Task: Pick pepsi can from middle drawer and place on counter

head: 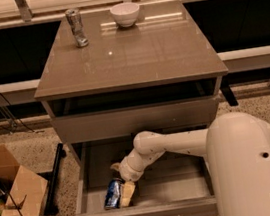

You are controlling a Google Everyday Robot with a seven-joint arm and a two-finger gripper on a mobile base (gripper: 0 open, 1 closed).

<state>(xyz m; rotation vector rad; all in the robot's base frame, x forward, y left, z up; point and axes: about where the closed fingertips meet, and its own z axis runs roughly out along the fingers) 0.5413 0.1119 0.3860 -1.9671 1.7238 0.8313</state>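
Note:
The pepsi can, blue with silver ends, lies on its side at the front left of the open middle drawer. My gripper reaches down into the drawer from the right and is open. One tan fingertip lies right against the can's right side; the other shows behind the can. The can rests on the drawer floor. The counter is the glossy grey-brown top above the drawer.
A plain silver can and a white bowl stand at the back of the counter. The upper drawer front hangs just above my arm. A cardboard box sits on the floor at the left.

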